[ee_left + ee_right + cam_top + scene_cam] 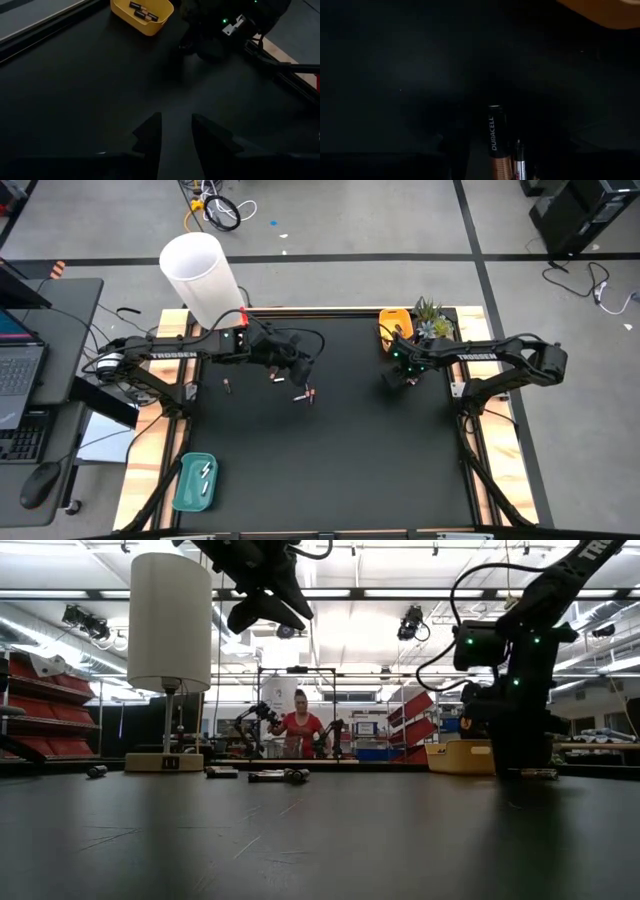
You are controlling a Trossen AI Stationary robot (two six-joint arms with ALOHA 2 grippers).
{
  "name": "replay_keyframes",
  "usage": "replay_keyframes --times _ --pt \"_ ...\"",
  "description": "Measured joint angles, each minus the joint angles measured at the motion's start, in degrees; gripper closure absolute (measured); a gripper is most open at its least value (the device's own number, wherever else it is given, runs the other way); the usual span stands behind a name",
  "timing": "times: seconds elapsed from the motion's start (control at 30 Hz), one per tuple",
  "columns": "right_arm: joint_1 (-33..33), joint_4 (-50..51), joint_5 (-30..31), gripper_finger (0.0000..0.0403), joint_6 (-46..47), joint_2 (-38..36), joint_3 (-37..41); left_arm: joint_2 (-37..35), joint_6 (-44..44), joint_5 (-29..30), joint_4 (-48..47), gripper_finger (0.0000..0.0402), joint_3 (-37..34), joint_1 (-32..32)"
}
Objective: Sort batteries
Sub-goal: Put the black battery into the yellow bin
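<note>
My left gripper hangs open well above the mat's far middle, with nothing between its fingers. Several batteries, some dark and some silvery, lie loose on the mat below and beside it. My right gripper points down at the mat near the yellow tray. In the right wrist view a black-and-copper battery and a second thin one lie on the mat between its dark, spread fingers. I see no finger touching them.
The yellow tray holds several dark batteries. A teal tray with two white batteries sits at the near left corner. A white-shaded lamp and a small plant stand at the far edge. A person stands in the room beyond.
</note>
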State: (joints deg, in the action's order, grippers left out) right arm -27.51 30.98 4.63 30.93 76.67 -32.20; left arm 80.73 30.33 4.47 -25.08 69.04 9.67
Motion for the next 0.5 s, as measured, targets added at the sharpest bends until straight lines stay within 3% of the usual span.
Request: replay_keyframes --times 0.3,0.5 --pt "0.00 -0.11 0.01 0.0261 -3.96 0.01 0.20 -0.02 0.17 0.02 0.00 0.0280 0.00 0.00" --pt "-0.04 -0.13 0.01 0.0316 -4.57 0.05 0.22 -0.02 0.35 -0.02 0.00 0.0280 0.00 0.00"
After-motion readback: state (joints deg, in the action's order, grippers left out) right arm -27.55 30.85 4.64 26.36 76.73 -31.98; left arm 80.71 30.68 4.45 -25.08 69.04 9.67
